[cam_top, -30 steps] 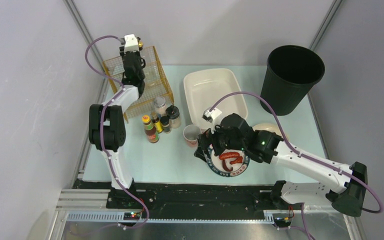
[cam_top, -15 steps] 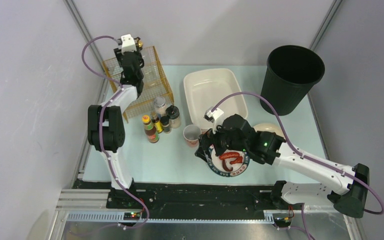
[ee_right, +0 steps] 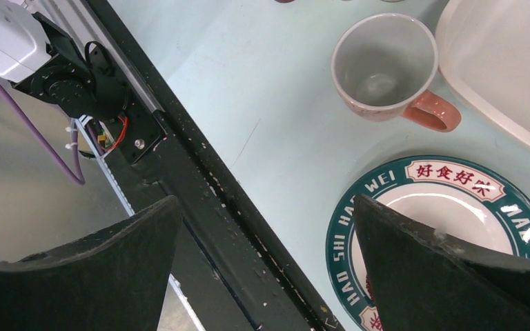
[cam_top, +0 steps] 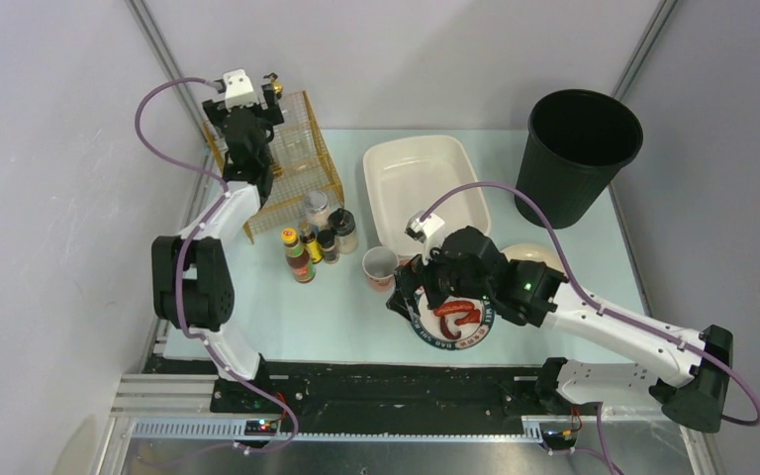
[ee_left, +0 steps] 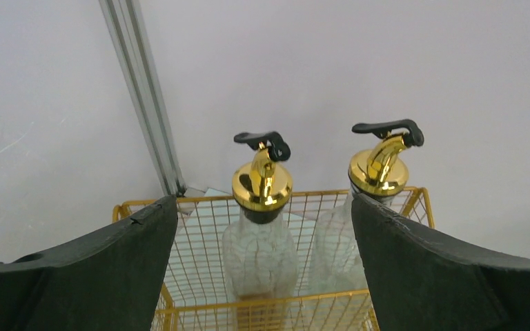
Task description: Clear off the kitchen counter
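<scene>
Grey walls close in the cell on the far, left and right sides, and the kitchen counter [cam_top: 336, 317] lies flat below me, pale mint and framed by aluminium rails. I judge its long axis to run left to right, with its face straight up.

My left gripper [ee_left: 262, 203] hangs at the far left corner with its jaws spread wide and nothing between them. Just beyond its fingers two glass dispenser bottles stand upright in the gold wire basket [cam_top: 297, 148], one [ee_left: 261, 234] straight ahead and the other [ee_left: 379, 165] to its right. Their spouts point right.

My right gripper [ee_right: 266, 200] is also spread wide and empty. It hovers over the near middle of the counter, above the edge of the green-rimmed plate [ee_right: 341, 241]. The mug [ee_right: 383, 69] sits just beyond, its handle turned toward the plate.

Further out, a cluster of sauce bottles [cam_top: 317, 237] stands near the basket's near side. The white basin [cam_top: 426, 178] lies far of the mug, a pale bowl [cam_top: 529, 255] sits beside my right arm, and the black bin [cam_top: 579, 148] stands in the far right corner.

I judge the clearing to be partly done, with the bottles going to the basket and the crockery to the basin. Next my left arm should lift clear of the basket wall without clipping a spout, then swing near for a sauce bottle. My right gripper needs to settle on the mug or the plate rim. The plate lies flat, so its thin edge will be awkward to pinch.
</scene>
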You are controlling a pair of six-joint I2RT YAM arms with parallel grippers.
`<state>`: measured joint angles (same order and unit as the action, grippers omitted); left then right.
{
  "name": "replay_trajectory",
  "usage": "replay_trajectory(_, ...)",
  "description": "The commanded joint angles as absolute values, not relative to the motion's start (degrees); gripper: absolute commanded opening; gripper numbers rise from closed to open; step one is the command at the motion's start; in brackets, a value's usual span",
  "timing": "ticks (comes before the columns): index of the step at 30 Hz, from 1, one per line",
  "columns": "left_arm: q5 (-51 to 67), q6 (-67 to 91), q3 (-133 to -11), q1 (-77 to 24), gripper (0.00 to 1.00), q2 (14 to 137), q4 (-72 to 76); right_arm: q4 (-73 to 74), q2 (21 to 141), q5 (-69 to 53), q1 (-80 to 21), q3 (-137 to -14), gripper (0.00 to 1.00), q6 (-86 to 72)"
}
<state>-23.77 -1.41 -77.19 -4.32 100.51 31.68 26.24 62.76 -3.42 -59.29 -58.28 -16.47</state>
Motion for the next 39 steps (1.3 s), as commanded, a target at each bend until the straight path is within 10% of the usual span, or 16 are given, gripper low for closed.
replay_trajectory(1, -21.27, 2.1, -72.97, -4.3, 1.0, 94.14, 32.27, 25.15, 60.85, -2.97, -59.67, -58.39, 0.99, -15.89)
replay_trajectory(15, -11.84, 12.96, -54.51, -6.44, 1.0, 73.57, 27.43, 26.22, 58.39, -1.83, -59.6, -59.89, 0.99, -16.75)
replay_trajectory(39, -9.0, 26.76, -47.88, -16.95, 1.0, 48.0, -21.31, 27.74, 62.63, -2.25, -60.55, -65.21, 0.98, -16.9)
